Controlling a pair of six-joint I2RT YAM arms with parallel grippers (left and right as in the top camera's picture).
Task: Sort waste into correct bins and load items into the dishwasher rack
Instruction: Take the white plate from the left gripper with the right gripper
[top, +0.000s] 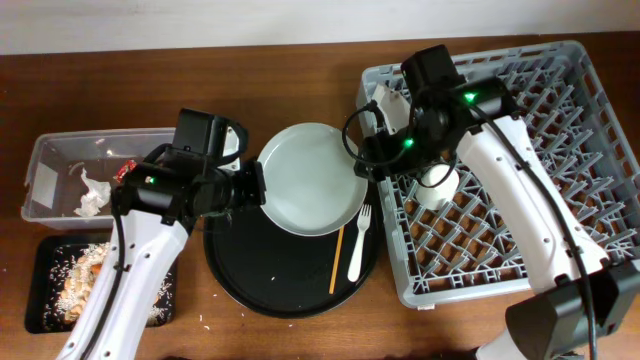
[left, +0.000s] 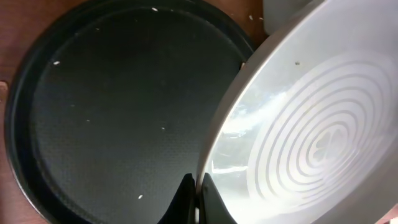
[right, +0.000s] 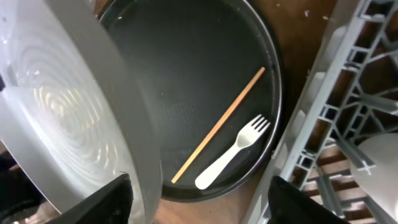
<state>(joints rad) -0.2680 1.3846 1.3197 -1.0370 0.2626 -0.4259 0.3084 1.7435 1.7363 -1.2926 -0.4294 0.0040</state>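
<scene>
"While we are starting at the far left, what is lying in the bins?"

"The clear tub (top: 40, 150) is holding the tissue (top: 92, 195) and the red wrapper (top: 125, 168). Just below it, the flat black tray (top: 31, 290) is carrying the rice scraps (top: 75, 287) and the carrot (top: 90, 262). I am judging that the waste is sorted."

"And what is the left arm doing?"

"The left fingers (left: 181, 205) are pressing together on the plate (top: 312, 178), clamping its rim. The plate is hanging tilted over the round black tray (top: 270, 285). I am reading that as a handover, since the rack is sitting on the other arm's side."

"So is the right arm taking it?"

"The right fingers (right: 102, 205) are standing wide apart. The plate's opposite rim appears to be lying between them, just beside one, and they are not yet gripping. I am thinking they need to close before the left lets go. Otherwise the plate is risking a drop onto the stick (top: 337, 258) and the fork (top: 358, 243) lying on the round tray."

"And what is sitting farthest right?"

"The rack (top: 540, 110) is resting on the desk (top: 250, 100), with a white cup (top: 435, 187) lying among its pegs."
</scene>
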